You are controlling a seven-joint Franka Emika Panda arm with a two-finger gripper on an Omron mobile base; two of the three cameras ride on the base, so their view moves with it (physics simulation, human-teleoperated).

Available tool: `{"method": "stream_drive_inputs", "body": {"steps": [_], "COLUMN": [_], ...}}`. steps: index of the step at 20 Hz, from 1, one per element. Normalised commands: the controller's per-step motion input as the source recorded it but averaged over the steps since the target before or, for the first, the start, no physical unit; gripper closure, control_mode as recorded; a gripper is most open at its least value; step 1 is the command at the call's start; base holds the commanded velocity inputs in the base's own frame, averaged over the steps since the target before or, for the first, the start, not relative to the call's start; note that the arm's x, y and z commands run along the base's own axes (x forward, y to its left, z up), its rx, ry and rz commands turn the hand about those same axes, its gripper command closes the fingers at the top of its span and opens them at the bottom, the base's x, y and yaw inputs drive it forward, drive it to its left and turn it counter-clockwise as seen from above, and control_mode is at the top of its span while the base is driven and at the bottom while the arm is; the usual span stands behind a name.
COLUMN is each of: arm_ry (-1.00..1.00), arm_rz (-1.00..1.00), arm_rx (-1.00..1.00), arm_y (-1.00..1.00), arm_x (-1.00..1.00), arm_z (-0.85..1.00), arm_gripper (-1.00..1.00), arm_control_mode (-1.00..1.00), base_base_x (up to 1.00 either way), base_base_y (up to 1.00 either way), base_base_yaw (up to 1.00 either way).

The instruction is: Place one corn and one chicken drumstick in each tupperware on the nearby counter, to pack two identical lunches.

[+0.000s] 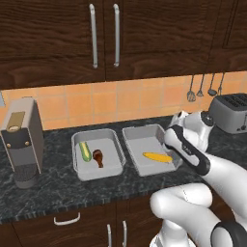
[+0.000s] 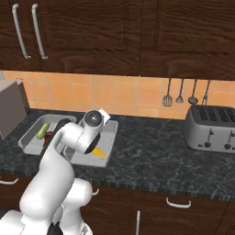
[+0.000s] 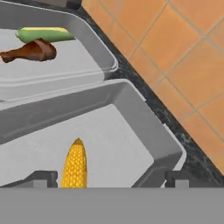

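A: Where are the foods now?

B: The left tupperware (image 1: 98, 153) on the bench (image 1: 58, 193) holds the corn with green husk (image 1: 85, 151) and one chicken drumstick (image 1: 98, 157), lying just beside each other. The right tupperware (image 1: 150, 148) holds the plain yellow corn (image 1: 157, 157) alone.

A: And the end effector (image 3: 109, 177)?

B: It hangs above the right tupperware, near the wall side. In the hand view its two fingertips (image 3: 41, 178) are well apart and hold nothing; the yellow corn lies between them, lower in the tray.

A: Anything else?

B: A toaster (image 2: 212, 127) stands far right.
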Motion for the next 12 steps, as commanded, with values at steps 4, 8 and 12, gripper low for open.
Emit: {"method": "stream_drive_inputs", "body": {"steps": [4,8,12], "arm_ry": [-0.08,-0.04,0.0], "arm_rz": [0.0,-0.02,-0.08], "arm_rx": [0.17,0.12,0.05], "arm_y": [-0.12,-0.09,-0.18], "arm_x": [-0.29,-0.49,-0.39], "arm_z": [0.69,0.76,0.89], "arm_gripper": [-1.0,-1.0,-1.0], "arm_control_mode": [-1.0,-1.0,-1.0], "base_base_x": [0.0,0.0,0.0], "base_base_y": [0.0,0.0,0.0], "base_base_yaw": [0.0,0.0,0.0]}}
